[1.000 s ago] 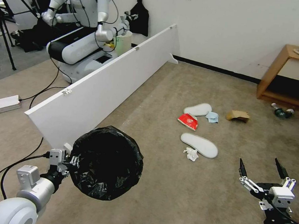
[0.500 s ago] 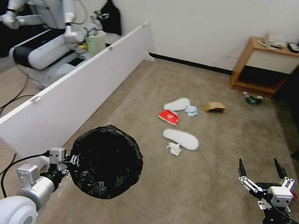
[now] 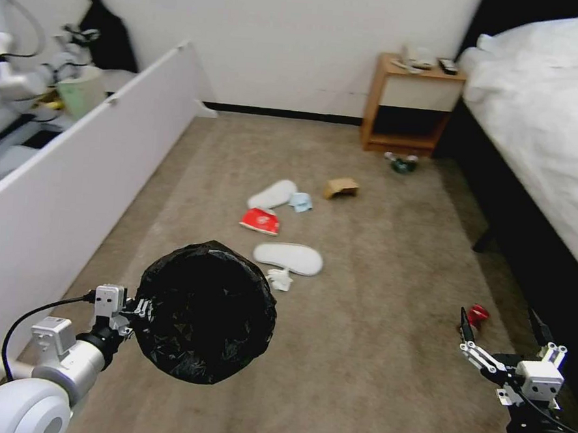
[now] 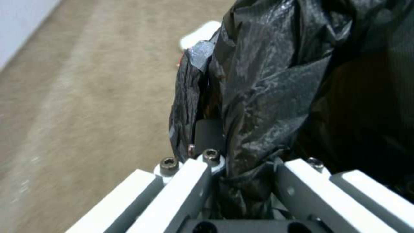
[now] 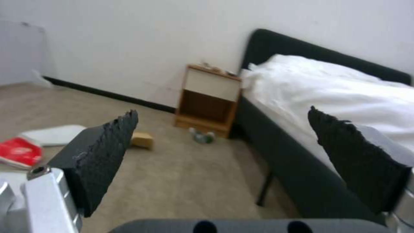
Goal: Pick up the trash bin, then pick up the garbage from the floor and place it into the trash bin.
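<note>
At lower left of the head view, our left gripper (image 3: 133,311) is clamped on the rim of the small round bin lined with crinkly black plastic (image 3: 205,312), holding it off the carpet. At lower right, our right gripper (image 3: 504,328) hangs empty, fingers spread wide. Mid-frame lie a crumpled white tissue (image 3: 280,280), a flat white slipper (image 3: 288,258), a red packet (image 3: 260,220), a second slipper (image 3: 273,194) and a brown cardboard piece (image 3: 341,188).
</note>
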You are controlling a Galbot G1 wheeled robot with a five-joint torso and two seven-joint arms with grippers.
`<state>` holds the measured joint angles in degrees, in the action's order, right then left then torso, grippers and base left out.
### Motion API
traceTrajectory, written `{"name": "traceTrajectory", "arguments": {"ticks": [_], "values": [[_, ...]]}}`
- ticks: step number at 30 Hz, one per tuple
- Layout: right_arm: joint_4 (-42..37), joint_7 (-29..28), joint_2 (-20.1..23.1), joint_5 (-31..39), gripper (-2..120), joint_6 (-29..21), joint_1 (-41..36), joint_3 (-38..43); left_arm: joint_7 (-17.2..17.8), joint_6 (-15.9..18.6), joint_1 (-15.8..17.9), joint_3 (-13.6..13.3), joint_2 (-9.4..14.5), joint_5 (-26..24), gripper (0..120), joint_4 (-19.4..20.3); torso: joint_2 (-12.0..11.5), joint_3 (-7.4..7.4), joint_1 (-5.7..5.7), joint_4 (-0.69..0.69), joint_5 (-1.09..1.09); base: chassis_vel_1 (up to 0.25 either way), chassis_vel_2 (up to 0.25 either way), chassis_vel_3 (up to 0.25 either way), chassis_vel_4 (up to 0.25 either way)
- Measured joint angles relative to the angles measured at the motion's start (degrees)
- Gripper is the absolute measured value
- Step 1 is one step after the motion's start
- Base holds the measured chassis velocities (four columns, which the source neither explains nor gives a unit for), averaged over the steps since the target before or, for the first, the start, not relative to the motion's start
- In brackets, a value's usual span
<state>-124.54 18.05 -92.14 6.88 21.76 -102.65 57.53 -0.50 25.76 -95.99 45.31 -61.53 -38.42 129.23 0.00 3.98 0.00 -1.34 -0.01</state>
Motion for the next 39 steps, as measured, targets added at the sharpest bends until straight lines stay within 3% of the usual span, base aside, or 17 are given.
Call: {"name": "traceTrajectory", "arguments": {"ticks": [8, 13, 39], "values": [[0.1, 0.0, 0.0, 0.0, 100, 0.02, 0.06, -0.01, -0.07, -0.05, 0.08, -0.02, -0.02, -0.01, 0, -0.07, 0.0, 0.0, 0.0, -0.03, 0.01, -0.111, -0.119, -0.115, -0.111], [0.18, 0.12, 0.0, 0.03, 100, 0.09, 0.14, -0.14, -0.05, -0.06, 0.02, 0.03, -0.23, 0.0, 0, -0.15, 0.0, 0.0, 0.0, 0.02, 0.0, 0.0, 0.0, 0.0, 0.0], [-1.13, -1.73, 0.0, -0.77, 100, -1.97, 0.15, -0.61, 0.7, -0.18, -0.92, 0.2, -0.86, 0.03, 0, 0.45, 0.0, 0.0, 0.0, 0.0, 0.0, 0.0, 0.0, 0.0, 0.0]]}}
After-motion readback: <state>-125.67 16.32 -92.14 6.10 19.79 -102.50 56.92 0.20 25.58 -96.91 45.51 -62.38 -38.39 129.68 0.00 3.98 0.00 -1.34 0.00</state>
